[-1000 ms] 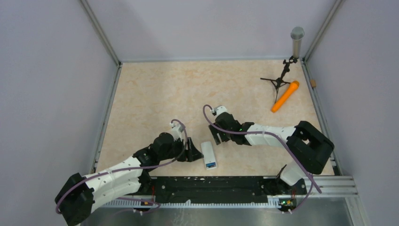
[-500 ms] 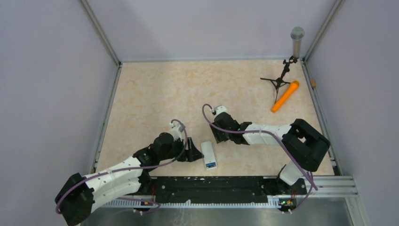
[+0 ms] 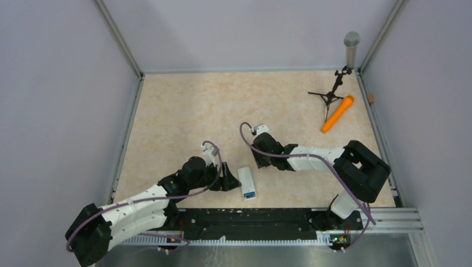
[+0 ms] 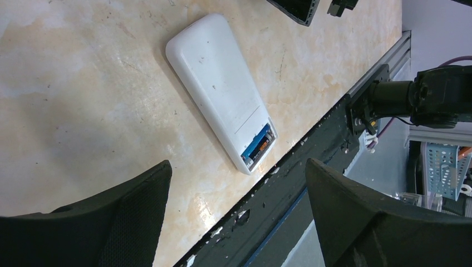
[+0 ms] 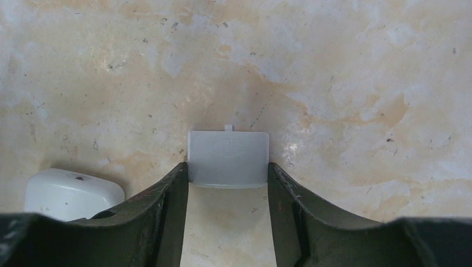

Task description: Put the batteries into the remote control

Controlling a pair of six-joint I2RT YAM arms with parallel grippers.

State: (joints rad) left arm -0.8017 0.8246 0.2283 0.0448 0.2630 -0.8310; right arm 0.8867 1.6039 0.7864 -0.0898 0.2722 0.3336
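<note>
The remote control (image 3: 246, 182) lies back up on the table, its near end open. The blue and dark batteries (image 4: 259, 147) sit side by side in that open compartment; they show as a blue spot in the top view (image 3: 249, 194). My left gripper (image 3: 227, 178) is open and empty just left of the remote (image 4: 220, 89), its jaws wide apart (image 4: 238, 164). My right gripper (image 3: 259, 161) is low on the table just beyond the remote's far end (image 5: 72, 192). Its fingertips (image 5: 228, 167) press both sides of a flat grey-white battery cover (image 5: 228, 153).
A black rail (image 3: 250, 219) runs along the near table edge, close to the remote (image 4: 311, 167). An orange microphone (image 3: 337, 113), a small black tripod (image 3: 329, 95) and a grey cylinder (image 3: 351, 47) are at the far right. Walls enclose the table.
The right arm's elbow has shifted a little to the left and its gripper has closed on the battery cover. The left arm and the remote have not moved.
</note>
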